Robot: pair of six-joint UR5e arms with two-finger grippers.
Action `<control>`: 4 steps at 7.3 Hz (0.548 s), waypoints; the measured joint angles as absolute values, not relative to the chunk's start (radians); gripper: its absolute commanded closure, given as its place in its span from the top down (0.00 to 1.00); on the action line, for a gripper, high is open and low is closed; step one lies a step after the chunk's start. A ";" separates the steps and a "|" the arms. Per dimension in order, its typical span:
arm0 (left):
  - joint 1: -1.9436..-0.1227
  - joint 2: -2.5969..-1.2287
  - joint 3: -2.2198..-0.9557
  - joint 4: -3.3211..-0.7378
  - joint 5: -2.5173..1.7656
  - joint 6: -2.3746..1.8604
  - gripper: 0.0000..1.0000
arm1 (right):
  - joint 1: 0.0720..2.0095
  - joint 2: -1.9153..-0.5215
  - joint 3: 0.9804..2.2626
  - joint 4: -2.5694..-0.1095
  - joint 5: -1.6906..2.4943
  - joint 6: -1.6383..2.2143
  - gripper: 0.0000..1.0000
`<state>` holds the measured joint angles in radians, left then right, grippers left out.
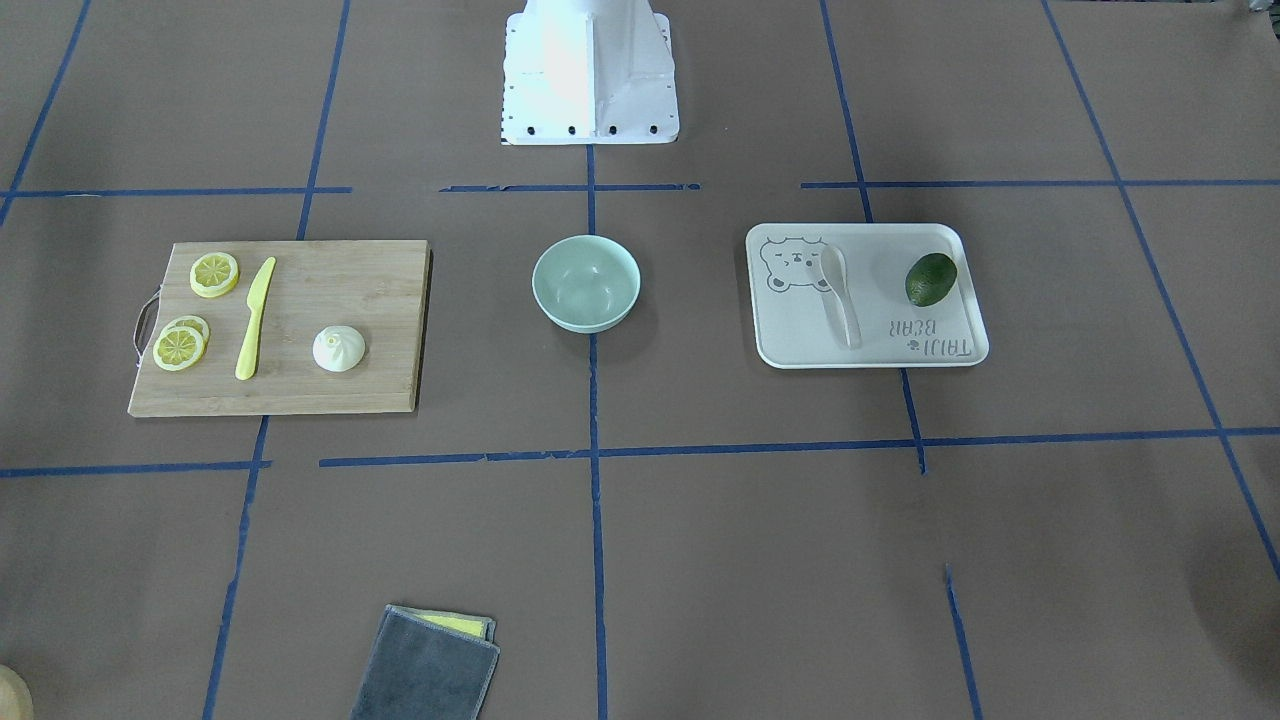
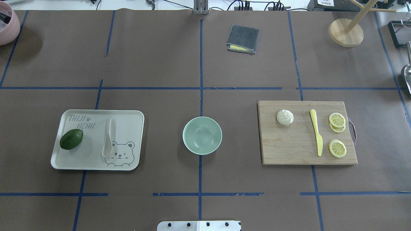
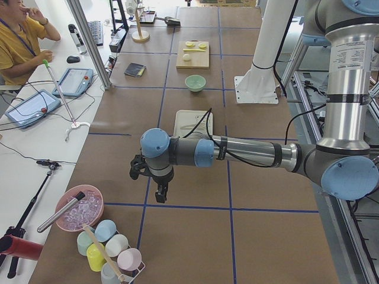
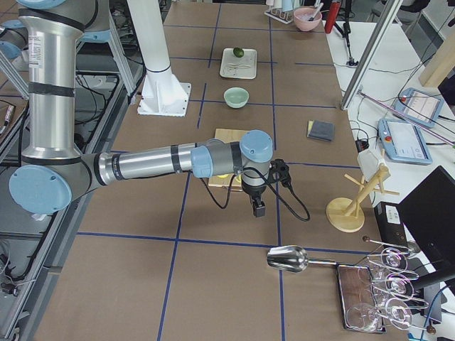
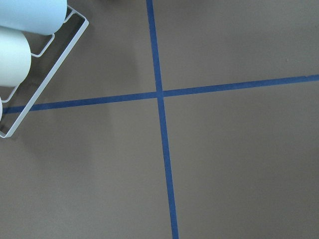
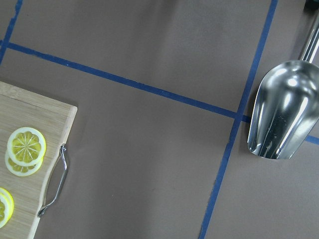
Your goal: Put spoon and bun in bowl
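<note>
Well, nothing is in my grasp as far as I can judge. My left hand (image 3: 160, 196) hangs fingers-down over a cross of blue tape at my left end of the tabletop (image 2: 160, 64), beside a wire rack of cups (image 5: 30, 74). My right hand (image 4: 257, 207) hangs the same way at the other end, between the cutting board (image 2: 289, 147) and a metal scoop (image 6: 281, 112). Only the side cameras catch either hand, so I cannot tell how far the fingers are spread. I take both as parked wide, leaving the middle unobstructed. Straight ahead of my base sits the bowl (image 2: 202, 136), empty and upright, probably centred so that either arm can reach it. In line with it on my left is the bear tray (image 2: 128, 128), where the spoon (image 2: 108, 138) lies flat with its scoop toward me, apart from the avocado (image 2: 71, 139); that looks like the left arm's job. On my right, the bun (image 2: 285, 117) sits pleats-up on the board's far inner corner, well apart from the yellow knife (image 2: 316, 133) and the lemon slices (image 2: 337, 122), so my right hand should have room around it. Farther off lies a folded grey cloth (image 2: 243, 38).
</note>
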<state>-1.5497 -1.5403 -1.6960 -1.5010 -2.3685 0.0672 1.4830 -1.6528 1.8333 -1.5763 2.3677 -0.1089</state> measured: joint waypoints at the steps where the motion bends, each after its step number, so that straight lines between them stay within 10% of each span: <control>1: -1.551 -1.545 -1.707 -1.484 -2.370 0.068 1.00 | 1.485 -1.655 1.833 -1.577 2.374 -0.109 1.00; 4: -1.549 -1.598 -1.755 -1.426 -2.370 0.057 1.00 | 1.491 -1.665 1.834 -1.576 2.390 -0.109 1.00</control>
